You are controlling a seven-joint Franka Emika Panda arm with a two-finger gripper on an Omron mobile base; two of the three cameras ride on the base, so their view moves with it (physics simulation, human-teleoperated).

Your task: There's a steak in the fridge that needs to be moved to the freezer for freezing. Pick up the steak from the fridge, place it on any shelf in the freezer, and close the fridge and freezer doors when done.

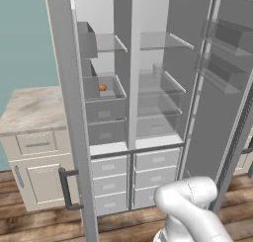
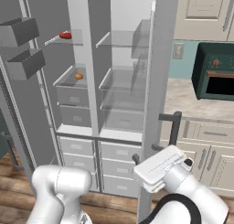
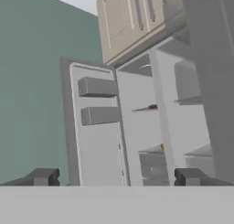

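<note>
Standing spread and empty, the gripper faces the open fridge and freezer; the steak lies well ahead on an upper shelf, above an orange item.

A small orange ball sits on a clear shelf. A counter with a pale stone top stands beside a teal wall. Under it are a beige drawer and a little cupboard door. On the other side a dark green oven sits on another counter. Beige cupboards hang high up. The floor is brown wood.
</note>
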